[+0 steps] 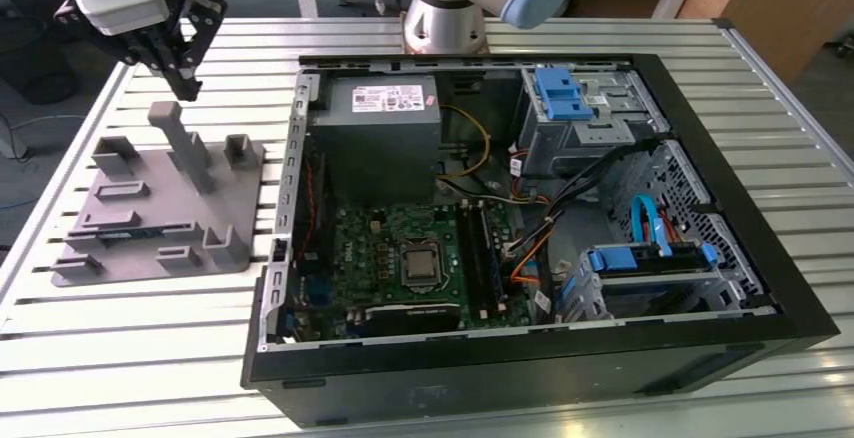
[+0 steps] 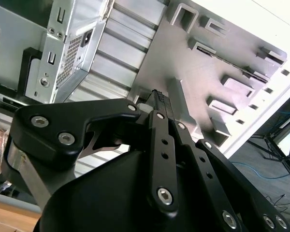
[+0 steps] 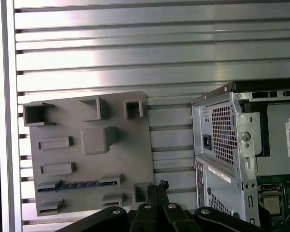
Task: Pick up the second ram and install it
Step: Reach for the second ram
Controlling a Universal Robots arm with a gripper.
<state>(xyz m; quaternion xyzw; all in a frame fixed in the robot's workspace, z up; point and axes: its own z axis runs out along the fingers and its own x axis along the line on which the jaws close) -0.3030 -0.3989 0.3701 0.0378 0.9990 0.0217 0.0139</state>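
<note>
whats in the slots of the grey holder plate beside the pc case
One slot of the grey holder plate holds a thin dark ram stick; the other pockets look empty. The gripper covers part of the plate's edge in the first wrist view.

Matt plastic holder (image 1: 160, 220), ribbed metal table (image 1: 134, 353) (dull sheen), black metal case (image 1: 467, 390)
</note>
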